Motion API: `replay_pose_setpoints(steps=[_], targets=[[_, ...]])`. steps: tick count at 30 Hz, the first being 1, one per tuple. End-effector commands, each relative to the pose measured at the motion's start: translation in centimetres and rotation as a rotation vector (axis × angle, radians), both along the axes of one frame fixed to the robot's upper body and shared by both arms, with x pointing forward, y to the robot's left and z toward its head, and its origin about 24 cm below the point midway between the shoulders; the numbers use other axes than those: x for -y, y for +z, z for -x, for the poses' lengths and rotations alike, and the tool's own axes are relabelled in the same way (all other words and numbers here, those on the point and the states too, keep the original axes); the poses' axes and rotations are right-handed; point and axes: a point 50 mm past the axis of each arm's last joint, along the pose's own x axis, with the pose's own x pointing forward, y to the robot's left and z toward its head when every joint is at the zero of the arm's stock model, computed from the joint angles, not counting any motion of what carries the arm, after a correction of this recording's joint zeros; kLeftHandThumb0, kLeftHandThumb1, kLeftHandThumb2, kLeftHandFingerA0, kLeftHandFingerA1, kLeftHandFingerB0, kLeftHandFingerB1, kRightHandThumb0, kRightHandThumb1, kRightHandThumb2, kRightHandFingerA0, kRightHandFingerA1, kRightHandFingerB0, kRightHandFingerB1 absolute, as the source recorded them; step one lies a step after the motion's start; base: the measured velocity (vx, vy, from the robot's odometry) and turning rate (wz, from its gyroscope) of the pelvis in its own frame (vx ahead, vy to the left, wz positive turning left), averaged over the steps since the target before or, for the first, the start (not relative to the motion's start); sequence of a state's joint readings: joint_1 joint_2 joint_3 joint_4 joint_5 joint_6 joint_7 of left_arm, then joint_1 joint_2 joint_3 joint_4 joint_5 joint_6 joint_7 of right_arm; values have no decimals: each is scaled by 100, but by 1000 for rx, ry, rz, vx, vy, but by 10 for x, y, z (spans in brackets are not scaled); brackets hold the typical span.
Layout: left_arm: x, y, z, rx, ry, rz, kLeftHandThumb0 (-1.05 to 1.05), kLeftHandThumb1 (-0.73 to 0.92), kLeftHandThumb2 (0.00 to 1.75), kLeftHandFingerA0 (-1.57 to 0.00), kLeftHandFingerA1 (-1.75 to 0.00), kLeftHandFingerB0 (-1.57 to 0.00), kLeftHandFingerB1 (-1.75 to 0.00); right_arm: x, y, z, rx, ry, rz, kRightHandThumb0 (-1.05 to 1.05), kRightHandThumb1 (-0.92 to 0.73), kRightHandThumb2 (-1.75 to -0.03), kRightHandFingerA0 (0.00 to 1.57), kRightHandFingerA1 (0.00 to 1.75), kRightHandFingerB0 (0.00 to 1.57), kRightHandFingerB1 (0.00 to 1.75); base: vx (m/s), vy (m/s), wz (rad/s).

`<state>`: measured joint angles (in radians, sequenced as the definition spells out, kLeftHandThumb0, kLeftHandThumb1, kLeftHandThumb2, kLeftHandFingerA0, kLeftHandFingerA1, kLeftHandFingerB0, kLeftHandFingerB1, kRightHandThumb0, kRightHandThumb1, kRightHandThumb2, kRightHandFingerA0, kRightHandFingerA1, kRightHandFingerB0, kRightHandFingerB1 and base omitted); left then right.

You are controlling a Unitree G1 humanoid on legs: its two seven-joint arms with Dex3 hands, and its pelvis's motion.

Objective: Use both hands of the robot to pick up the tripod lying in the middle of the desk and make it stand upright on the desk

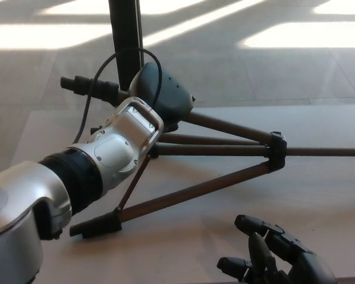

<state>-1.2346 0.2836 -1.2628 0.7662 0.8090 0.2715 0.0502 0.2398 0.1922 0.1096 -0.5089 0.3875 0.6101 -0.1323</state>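
The tripod point(213, 150) has thin brown legs and black joints, and rests on the pale desk point(319, 195) with its legs spread toward the left. One black foot point(94, 225) touches the desk at the lower left. Another black foot point(89, 87) sticks out to the left of my left hand. My left hand point(164, 94) is shut on the tripod near its feet, and holds that end a little above the desk. At the bottom right my right hand point(272, 257) is open with its fingers spread, short of the nearest leg and touching nothing.
A black upright post point(125, 41) stands just behind my left hand, and a black cable point(94, 89) loops from my wrist beside it. The desk's far edge point(296, 107) runs behind the tripod, with sunlit floor beyond.
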Motion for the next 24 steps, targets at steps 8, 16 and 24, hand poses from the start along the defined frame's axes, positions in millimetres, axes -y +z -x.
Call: replay_pose_setpoints(steps=[8, 16, 24], targets=[[-9, -1, 2, 122, -166, 45, -40, 47, 60, -97, -167, -81, -63, 1, -3, -32, -58, -71, -53, -69, -66, -59, 39, 92, 39, 49, 0, 0, 0], [-16, 23, 1, 127, -149, 103, -37, 46, 56, -94, -174, -85, -71, 0, 13, -89, -68, -160, -239, -70, -61, -59, 22, 71, 26, 44, 0, 0, 0], [-15, 52, 6, 158, -177, 127, -39, 43, 59, -97, -170, -89, -67, -4, 23, -124, -87, -282, -369, -65, -48, -83, 14, 62, 21, 54, 0, 0, 0]])
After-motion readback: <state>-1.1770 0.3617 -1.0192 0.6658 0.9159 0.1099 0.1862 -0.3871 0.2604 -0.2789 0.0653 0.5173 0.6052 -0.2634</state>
